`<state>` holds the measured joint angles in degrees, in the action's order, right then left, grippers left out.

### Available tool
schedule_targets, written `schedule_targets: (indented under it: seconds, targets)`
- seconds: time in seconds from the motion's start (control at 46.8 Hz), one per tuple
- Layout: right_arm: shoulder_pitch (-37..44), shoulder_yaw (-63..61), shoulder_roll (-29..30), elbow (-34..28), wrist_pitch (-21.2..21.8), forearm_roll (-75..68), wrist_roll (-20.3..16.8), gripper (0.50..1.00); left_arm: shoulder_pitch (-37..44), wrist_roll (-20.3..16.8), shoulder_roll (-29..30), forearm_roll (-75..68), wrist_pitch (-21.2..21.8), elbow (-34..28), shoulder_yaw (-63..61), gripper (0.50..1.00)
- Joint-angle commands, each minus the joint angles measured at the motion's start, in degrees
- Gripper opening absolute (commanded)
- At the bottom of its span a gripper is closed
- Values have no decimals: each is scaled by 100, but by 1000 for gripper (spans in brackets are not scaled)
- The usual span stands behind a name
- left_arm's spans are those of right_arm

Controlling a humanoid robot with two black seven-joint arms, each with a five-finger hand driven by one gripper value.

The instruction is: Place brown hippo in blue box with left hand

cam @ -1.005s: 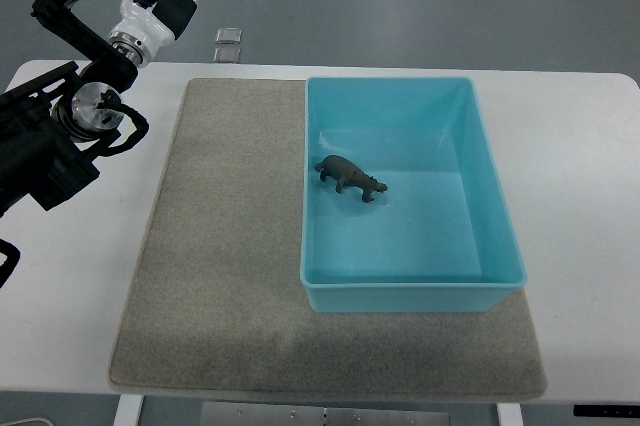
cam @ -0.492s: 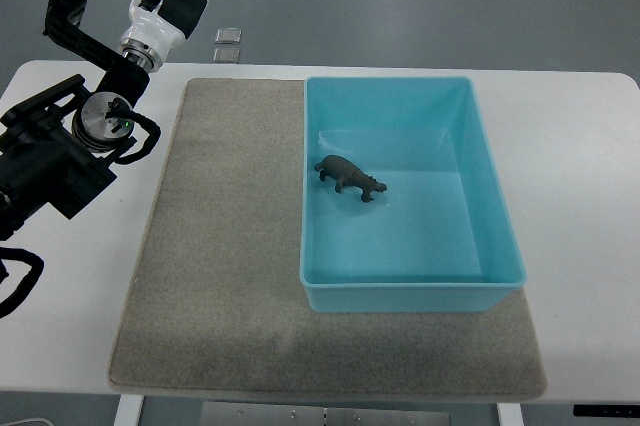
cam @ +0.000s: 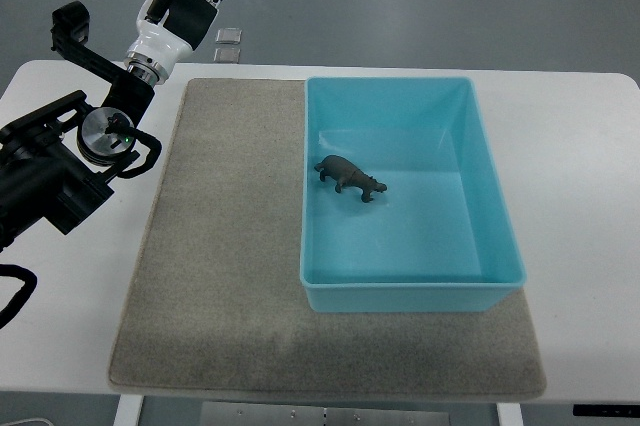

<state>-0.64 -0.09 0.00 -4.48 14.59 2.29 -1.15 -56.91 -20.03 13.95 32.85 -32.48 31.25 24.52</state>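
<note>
White surface carries a grey felt mat; the blue box sits on the mat's right part, open side up. Two small pale square items lie on the floor beyond the far edge of the surface, near the left hand. Nothing stands between hand and box; bare mat lies between them. Brown hippo rests inside the blue box, on its floor, toward the left wall, upright on its legs. Left hand is raised past the far-left corner of the surface, well apart from the hippo, fingers spread and holding nothing. Hippo's long axis runs diagonally, head pointing right and slightly toward the near side.
</note>
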Motion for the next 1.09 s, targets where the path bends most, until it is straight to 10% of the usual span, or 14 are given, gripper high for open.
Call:
schedule_targets:
  seconds: [0.0,1.07]
  targets:
    - [2,0,0,-1,0,0,0,936,14,-1,-15,2,-4,-75,0,1000]
    - [-41,35,0,-431,9,44,9,936,-57,-54,-59,10,13,-401,44,1000]
